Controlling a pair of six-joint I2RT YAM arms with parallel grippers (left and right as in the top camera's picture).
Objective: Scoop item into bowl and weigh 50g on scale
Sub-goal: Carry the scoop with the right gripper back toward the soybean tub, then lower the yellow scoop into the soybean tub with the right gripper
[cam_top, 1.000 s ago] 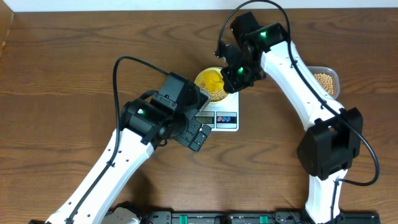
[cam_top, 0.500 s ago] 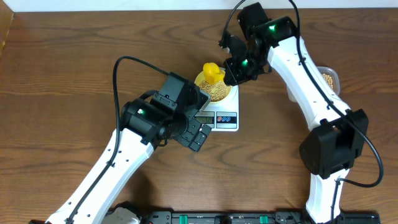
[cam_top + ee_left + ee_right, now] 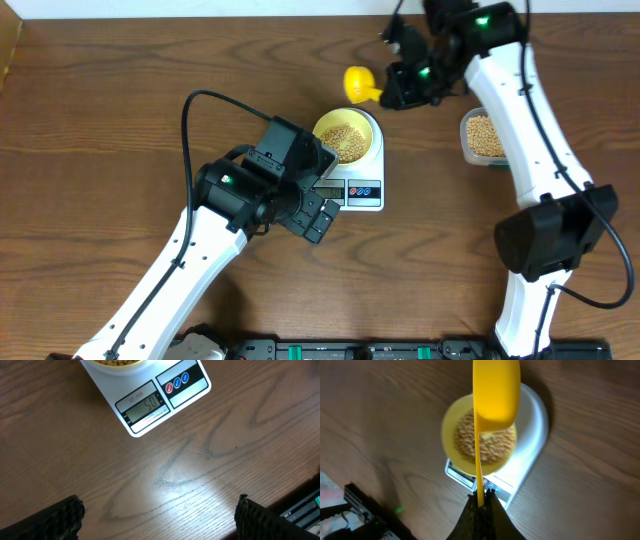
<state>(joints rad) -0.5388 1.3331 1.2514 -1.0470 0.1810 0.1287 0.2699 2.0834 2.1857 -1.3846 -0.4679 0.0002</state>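
Note:
The pale-yellow bowl (image 3: 369, 122) sits on the white scale (image 3: 378, 171), part full of tan beans (image 3: 343, 140). The left wrist view shows the scale (image 3: 150, 427) with "50" on its display, and the bowl's rim (image 3: 107, 370) at the top edge. My right gripper (image 3: 397, 90) is shut on the thin handle of a yellow scoop (image 3: 360, 82), held in the air behind the bowl. In the right wrist view the scoop (image 3: 495, 390) hangs above the bowl (image 3: 447, 440), with the right gripper (image 3: 481, 497) clamped on its handle. My left gripper (image 3: 157, 522) stands open over bare wood in front of the scale.
A clear plastic tub (image 3: 483, 137) of beans stands to the right of the scale, beside my right arm. My left arm (image 3: 230, 195) lies just left of the scale. A black rail (image 3: 350, 350) runs along the table's front edge.
My right gripper has lifted the yellow scoop off the bowl and carried it back and to the right, uncovering the left part of the tub. The left arm has not moved.

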